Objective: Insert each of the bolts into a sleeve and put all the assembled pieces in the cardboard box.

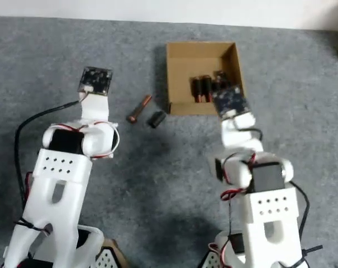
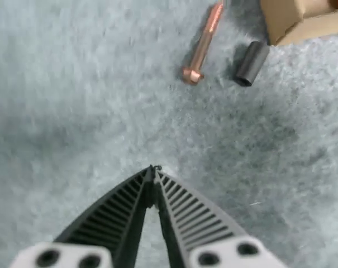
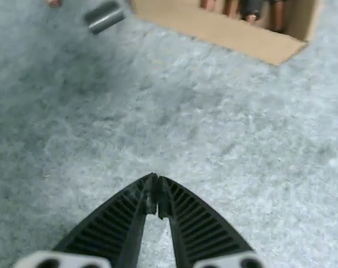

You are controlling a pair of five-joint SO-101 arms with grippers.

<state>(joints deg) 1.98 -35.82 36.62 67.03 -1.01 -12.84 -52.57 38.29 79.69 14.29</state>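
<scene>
My left gripper (image 2: 154, 170) is clenched on nothing, tips met above bare grey carpet (image 2: 74, 111); my right gripper (image 3: 153, 178) is likewise closed and empty, hovering over carpet short of the box. Ahead of the left tips lie the one loose copper bolt (image 2: 203, 43) and, just beside it but not touching, the black sleeve (image 2: 250, 63), both flat on the carpet; beyond them stands the cardboard box (image 3: 236, 42), with assembled pieces (image 1: 205, 86) lying inside toward its right wall.

The step in hand, I judge, is picking up this pair. I would open the left jaws wide and come down across the bolt's shank rather than its head; the right should take the sleeve across its middle, leaving the bore free for the thread.

There is generous room to the left and in front of me; the tight spot is the sleeve, near the box's front corner, where a finger could catch the cardboard wall; both arms converging there could also crowd each other.
</scene>
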